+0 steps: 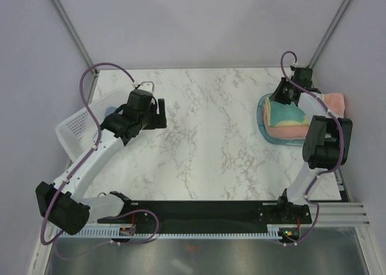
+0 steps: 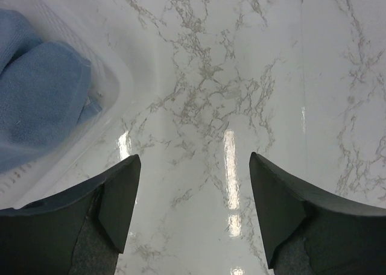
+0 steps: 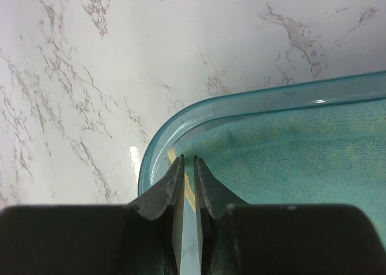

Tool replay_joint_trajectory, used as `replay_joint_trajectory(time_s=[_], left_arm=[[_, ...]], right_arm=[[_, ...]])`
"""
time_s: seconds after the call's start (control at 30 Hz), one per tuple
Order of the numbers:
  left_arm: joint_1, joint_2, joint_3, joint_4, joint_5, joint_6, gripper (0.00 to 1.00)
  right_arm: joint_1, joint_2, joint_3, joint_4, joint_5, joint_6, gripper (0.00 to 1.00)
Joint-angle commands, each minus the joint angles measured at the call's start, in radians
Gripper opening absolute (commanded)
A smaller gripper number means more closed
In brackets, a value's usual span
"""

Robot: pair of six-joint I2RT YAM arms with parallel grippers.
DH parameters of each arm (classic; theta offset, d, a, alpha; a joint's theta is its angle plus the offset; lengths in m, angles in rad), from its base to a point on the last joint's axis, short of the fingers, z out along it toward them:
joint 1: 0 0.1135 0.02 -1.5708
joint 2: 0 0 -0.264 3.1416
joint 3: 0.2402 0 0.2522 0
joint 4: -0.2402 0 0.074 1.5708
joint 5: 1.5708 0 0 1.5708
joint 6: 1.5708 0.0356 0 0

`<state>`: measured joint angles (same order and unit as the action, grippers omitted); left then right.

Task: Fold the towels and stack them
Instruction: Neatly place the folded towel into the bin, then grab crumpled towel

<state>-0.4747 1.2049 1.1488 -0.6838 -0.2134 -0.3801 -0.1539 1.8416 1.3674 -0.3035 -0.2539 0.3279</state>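
Teal towel (image 3: pixel 289 160) corner beneath nearly shut right pincer (image 3: pixel 188 158); left pincer (image 2: pixel 194 156) gapes empty.

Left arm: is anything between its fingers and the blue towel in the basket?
Yes: the basket wall stands between the left gripper and the blue towel, which lies inside it. Nothing else shows in that gap.

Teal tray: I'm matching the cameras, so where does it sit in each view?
Top external: teal tray at far right, under the right tool.
Left wrist: not in it.
Right wrist: lower right, rim curving past the tool's tips.
Shared landmark: the marble table.
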Motion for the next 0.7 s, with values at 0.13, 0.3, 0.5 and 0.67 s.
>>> replay_joint_trajectory(time_s=[0.13,0.3,0.5,0.67], left_arm=[[0.036,0.015,0.022,0.003,-0.049,-0.062,0.80],[0.083,0.025,0.049,0.001,-0.085,-0.074,0.79],[0.255,0.058,0.081,-0.003,-0.139,-0.059,0.80],[0.381,0.140,0.060,-0.011,-0.184,-0.045,0.82]], right_arm=[[-0.001,0.033,0.001,0.043,-0.010,0.036,0.19],[0.008,-0.020,0.013,0.008,-0.013,0.040,0.22],[0.095,-0.224,-0.027,-0.005,-0.016,0.053,0.49],[0.235,-0.409,-0.119,0.020,-0.048,0.091,0.98]])
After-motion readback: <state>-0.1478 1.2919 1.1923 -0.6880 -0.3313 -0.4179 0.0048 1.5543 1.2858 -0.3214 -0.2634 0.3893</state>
